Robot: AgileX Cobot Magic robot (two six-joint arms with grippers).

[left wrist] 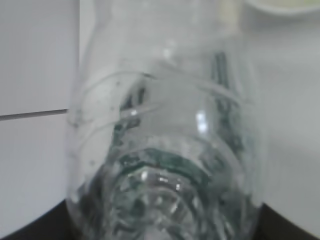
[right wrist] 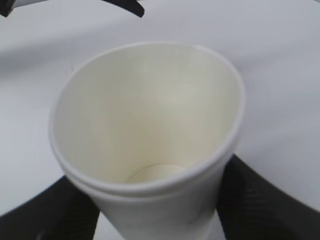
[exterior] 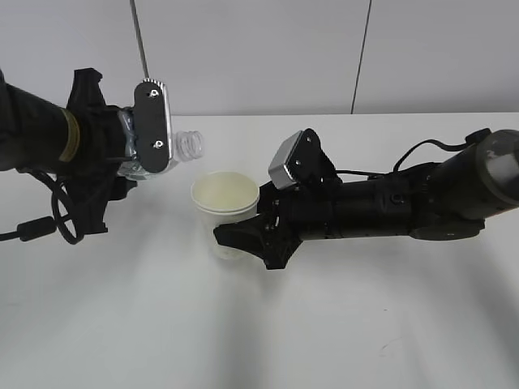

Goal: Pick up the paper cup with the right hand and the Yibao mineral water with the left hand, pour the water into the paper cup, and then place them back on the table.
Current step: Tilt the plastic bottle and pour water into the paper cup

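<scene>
The cup (exterior: 225,197) sits just left of the frame's centre in the exterior view, held off the table (exterior: 259,324) by the right hand (exterior: 243,237), whose two black fingers press against its lower wall from either side. In the right wrist view the cup (right wrist: 150,130) fills the frame, its rolled rim slightly squeezed out of round, with what looks like a second rim just under it. Its cream inside looks dry, and the round bottom shows bare. The dark fingers (right wrist: 260,200) clamp it at lower left and lower right.

The bottle (exterior: 182,146) lies tipped almost level at the upper left of the exterior view, its open threaded neck pointing right toward the cup, close to the rim but apart from it. The left hand (exterior: 150,126) is closed around its body. In the left wrist view the bottle (left wrist: 165,150) fills the frame, clear and ridged with green showing through; whether water is inside cannot be told. The cup's rim (left wrist: 280,7) shows at the upper right.
</scene>
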